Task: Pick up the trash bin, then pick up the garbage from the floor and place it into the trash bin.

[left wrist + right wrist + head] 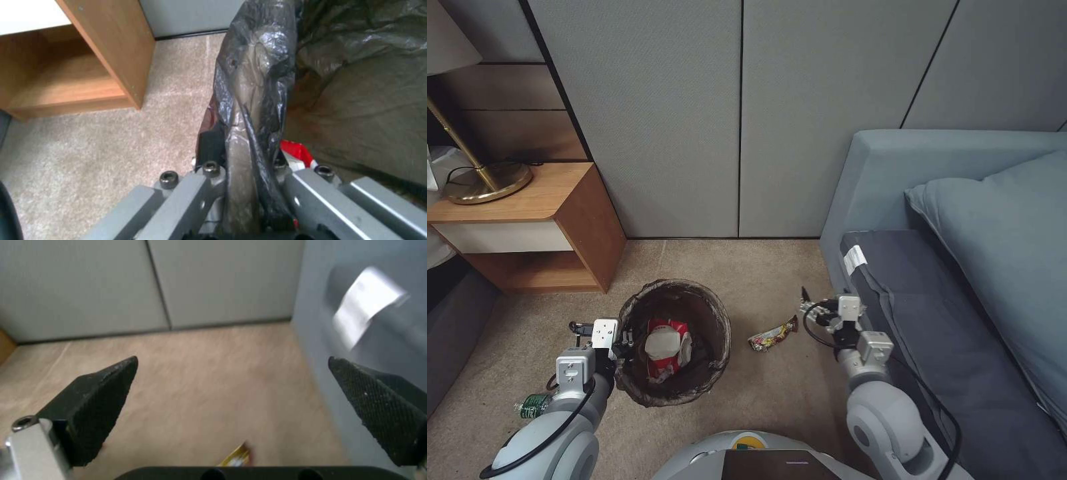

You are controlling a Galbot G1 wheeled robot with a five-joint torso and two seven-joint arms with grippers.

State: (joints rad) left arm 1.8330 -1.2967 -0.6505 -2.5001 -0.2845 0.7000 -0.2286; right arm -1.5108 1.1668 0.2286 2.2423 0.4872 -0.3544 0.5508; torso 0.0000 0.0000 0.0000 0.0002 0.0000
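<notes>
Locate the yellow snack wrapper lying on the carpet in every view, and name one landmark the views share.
Head view: the yellow snack wrapper lies on the carpet between the trash bin and the right gripper.
Left wrist view: not in it.
Right wrist view: one end at the bottom edge.
Shared landmark: grey wall panels.

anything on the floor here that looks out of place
Yes. A yellow and red snack wrapper lies loose on the carpet between the trash bin and the sofa, near the open right gripper. A small green bottle lies on its side by the left arm. The left gripper grips the bin's rim.
</notes>
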